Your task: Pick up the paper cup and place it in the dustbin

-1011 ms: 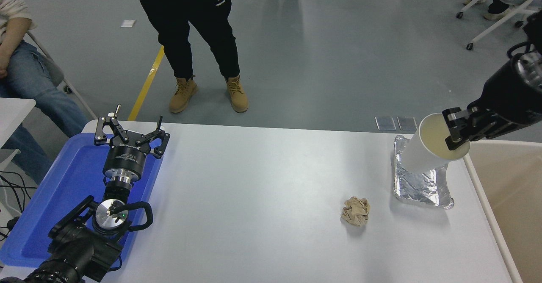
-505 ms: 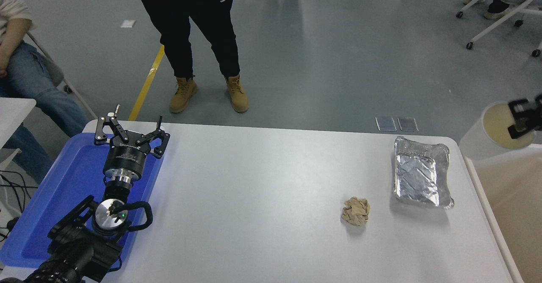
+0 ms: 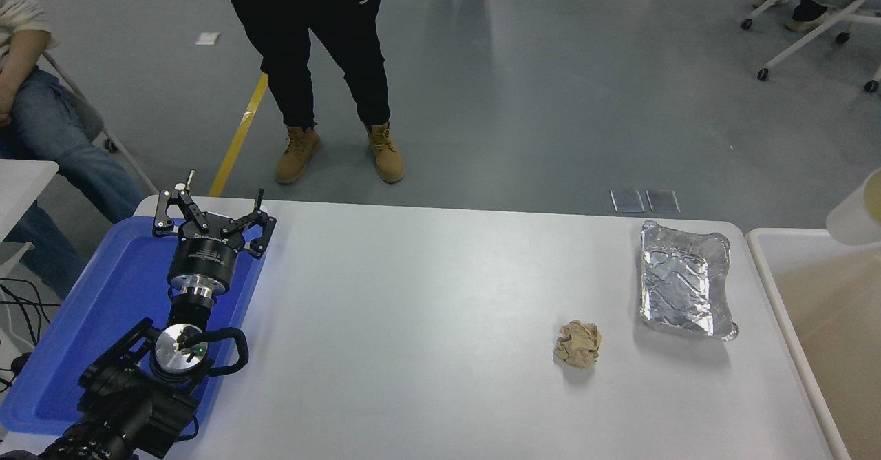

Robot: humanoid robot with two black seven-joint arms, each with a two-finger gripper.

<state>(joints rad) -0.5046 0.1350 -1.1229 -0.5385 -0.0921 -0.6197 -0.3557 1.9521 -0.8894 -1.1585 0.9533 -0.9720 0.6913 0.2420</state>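
Fingers of the left gripper (image 3: 210, 220) stand spread over the blue tray (image 3: 82, 322), the right one unseen, while the paper cup (image 3: 857, 215) hangs above the dustbin (image 3: 760, 253), seemingly awaiting release.

white table (image 3: 427, 322) as landmark | crinkled foil tray (image 3: 685, 288) on its right part | crumpled brown paper ball (image 3: 578, 343) just left of the foil tray, nearer the camera | flat blue tray (image 3: 89, 322) on table's left edge | person in black trousers and tan boots (image 3: 320, 54) standing beyond the far side | seated person in jeans (image 3: 41, 109) off the far-left corner
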